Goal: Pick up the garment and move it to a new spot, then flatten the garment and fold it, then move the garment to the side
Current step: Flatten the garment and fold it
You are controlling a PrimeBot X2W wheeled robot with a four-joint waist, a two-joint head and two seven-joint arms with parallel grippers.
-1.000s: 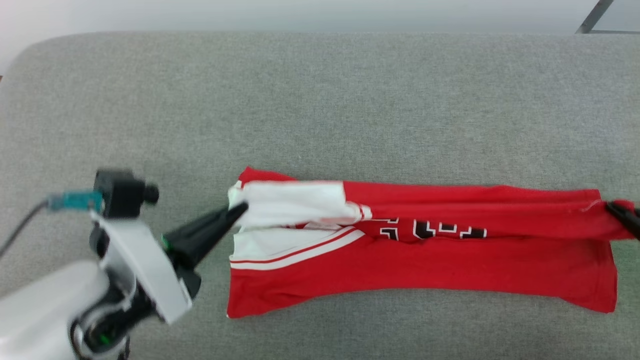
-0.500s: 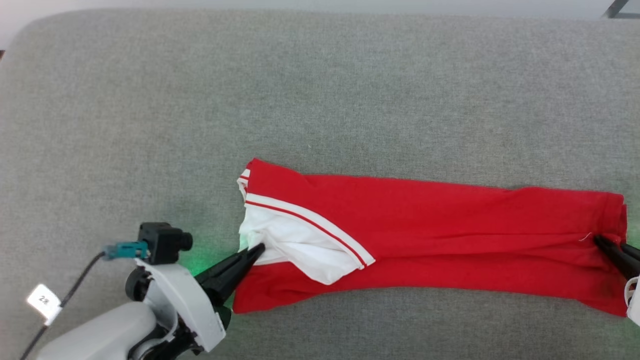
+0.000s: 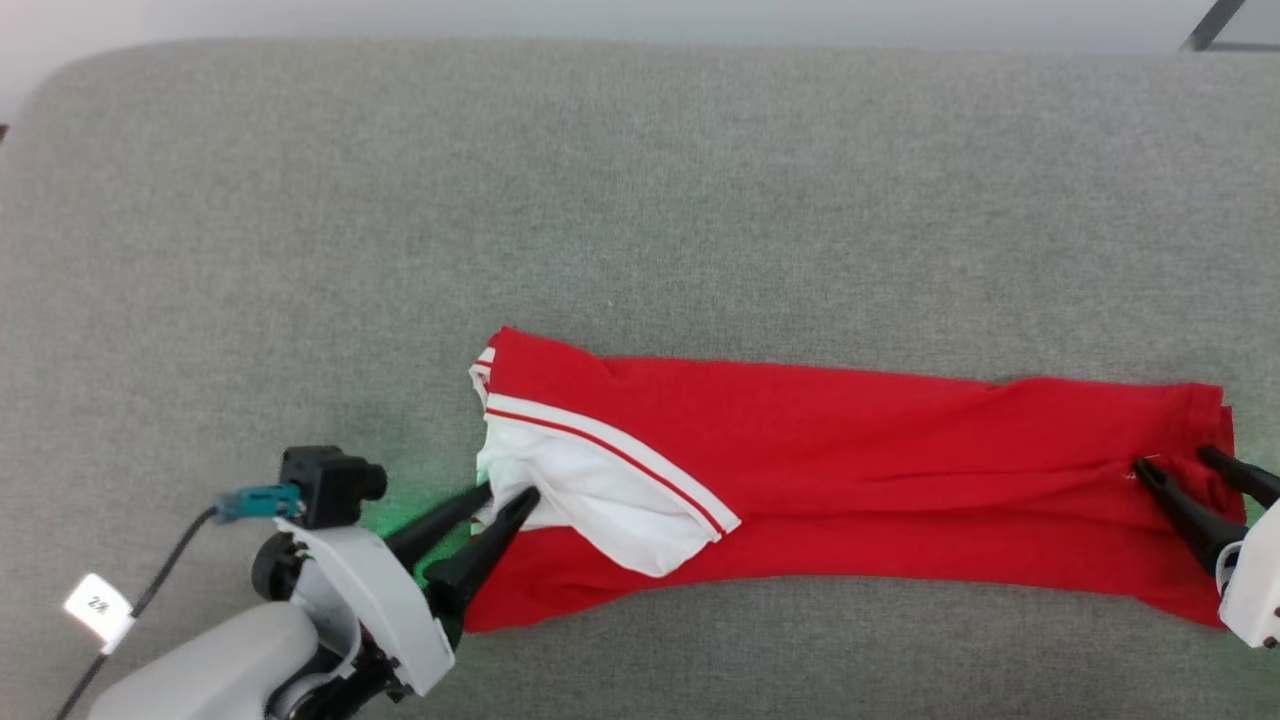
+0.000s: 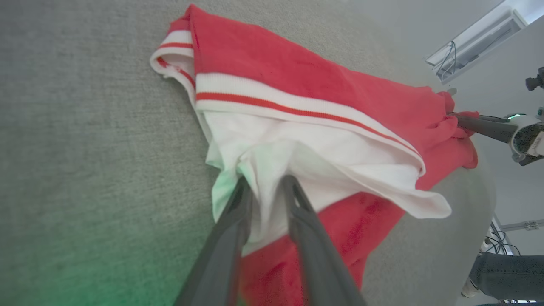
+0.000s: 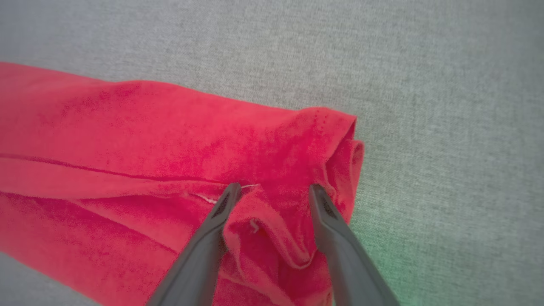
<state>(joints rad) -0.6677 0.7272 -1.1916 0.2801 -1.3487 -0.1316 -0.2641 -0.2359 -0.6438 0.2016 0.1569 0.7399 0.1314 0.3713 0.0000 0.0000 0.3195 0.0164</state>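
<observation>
Cloth of the garment (image 3: 900, 470) lies folded into a long red band on the grey fabric surface (image 3: 640, 200), and the band runs from left to right. At the left end of the garment the white sleeve (image 3: 600, 490), with its white-and-red striped trim, turns over the red body and reaches toward the near edge of the garment. The left gripper (image 3: 510, 492) is at this same left end, low beside the cloth. Its two dark fingers stand a little apart, so it is open, and in the left wrist view some white sleeve cloth sits in the gap between them. The right gripper (image 3: 1172, 460) is at the right end of the garment, over the red cloth there. It is open too, with the fingers (image 5: 204, 238) spread wider, and in the right wrist view a raised wrinkle of red cloth lies between the two. The far long edge of the garment is nearly straight, and the near one curves slightly.
</observation>
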